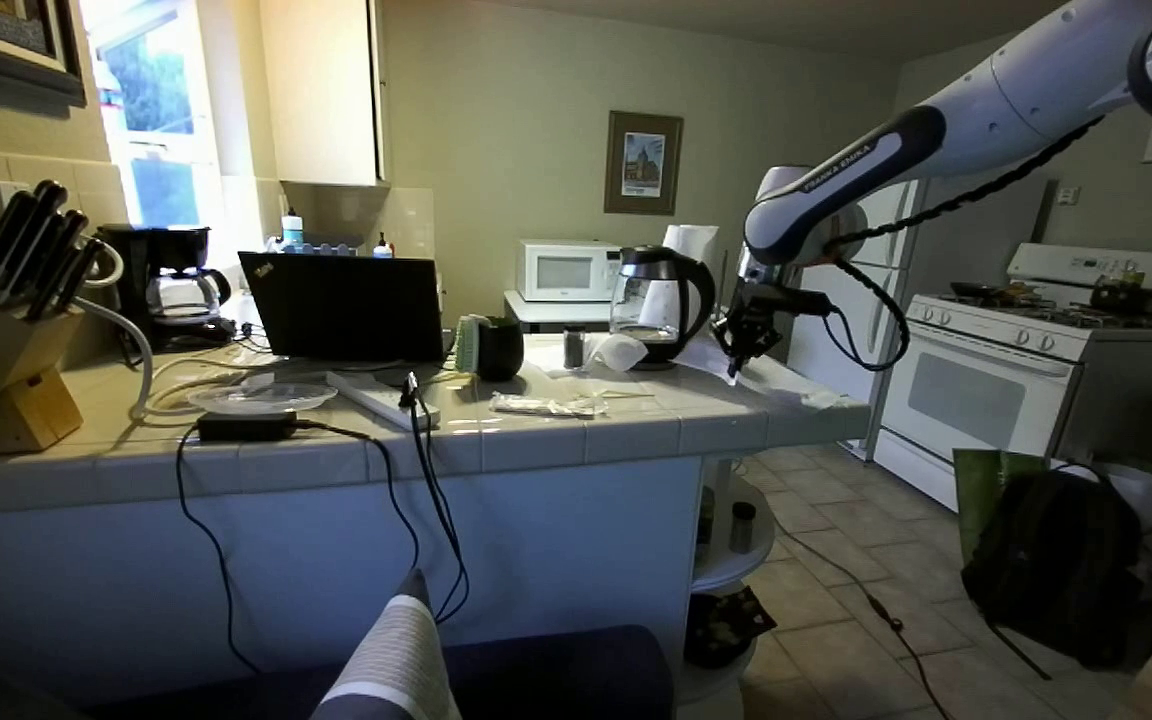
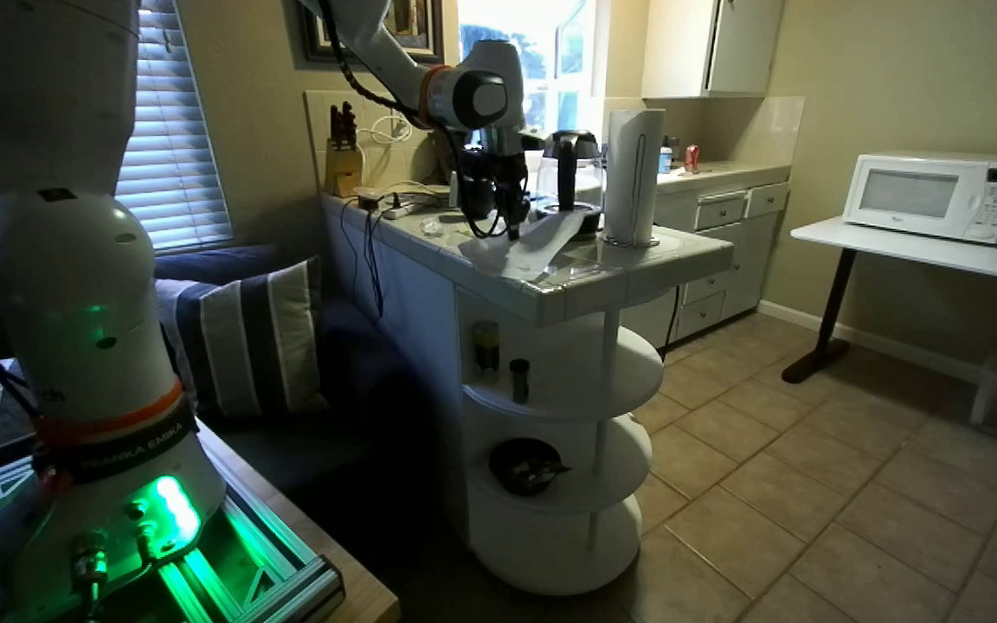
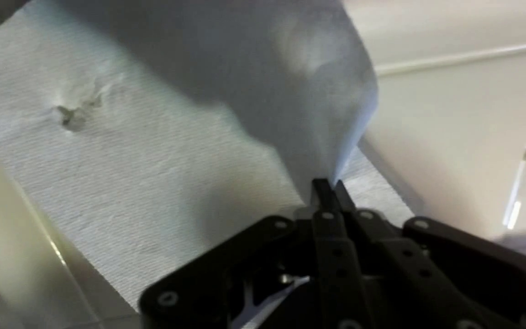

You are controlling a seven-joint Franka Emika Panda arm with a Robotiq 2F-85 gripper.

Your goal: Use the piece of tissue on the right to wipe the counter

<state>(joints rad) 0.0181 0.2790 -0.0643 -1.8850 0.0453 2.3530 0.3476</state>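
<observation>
Where the gripper [image 3: 332,183] meets the piece of tissue [image 3: 121,178], its fingertips are clenched together on a pinched fold of the paper. From that pinch a shaded flap stands up and leans away from the fingers, while the rest of the sheet lies spread beneath them and out to one side, over the counter [image 2: 680,253]; a small ragged tear shows well apart from the tips. On their other side a little of the sheet shows, with pale counter tiles just beyond. In both exterior views the kettle [image 2: 567,177] stands near the fingers, and the paper towel roll [image 2: 634,177] near it.

How much paper sits between the finger pads is hidden. In the wrist view the top edge cuts off the flap, and the gripper's black body covers part of the sheet. In an exterior view, where the laptop [image 1: 346,305] is well apart from the fingers, the sheet nearly merges with the counter, so its outline seems only roughly clear.
</observation>
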